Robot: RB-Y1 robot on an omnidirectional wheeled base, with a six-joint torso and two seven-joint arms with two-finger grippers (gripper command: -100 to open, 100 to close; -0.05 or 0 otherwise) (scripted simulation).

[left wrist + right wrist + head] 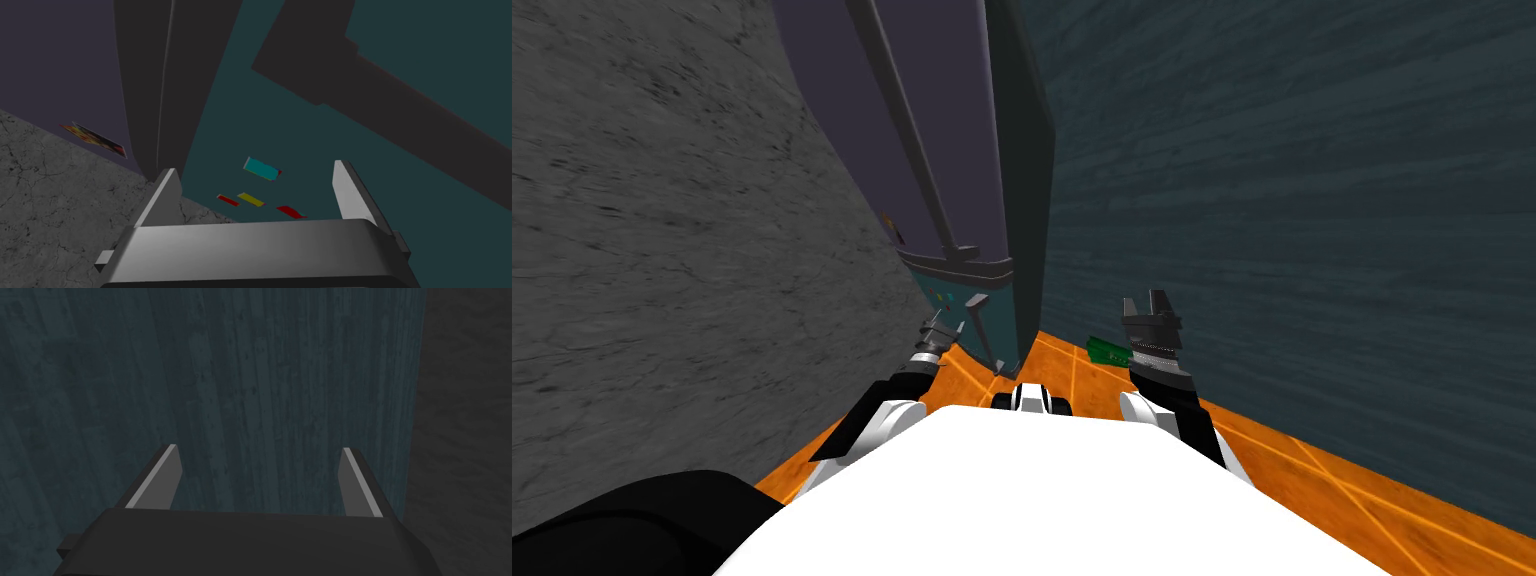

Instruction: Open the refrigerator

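Observation:
The refrigerator (pixel 967 150) rises in front of me, with a purple-grey upper door carrying a long dark bar handle (pixel 912 140). Below it is a teal lower door (pixel 990 322) with its own short handle (pixel 979 300). My left gripper (pixel 940 325) is low, close to the lower door's left side, open and empty. In the left wrist view its fingers (pixel 169 192) frame the teal door (pixel 240 125) with small coloured stickers (pixel 262 168), and a dark handle bar (pixel 380 95) lies beyond. My right gripper (pixel 1147 300) is open, off to the right, facing the wall.
A grey stone wall (pixel 662 250) stands left of the refrigerator and a dark teal planked wall (pixel 1292 200) to its right. The floor (pixel 1312 470) is orange tile. A small green object (pixel 1109 351) lies near the right gripper.

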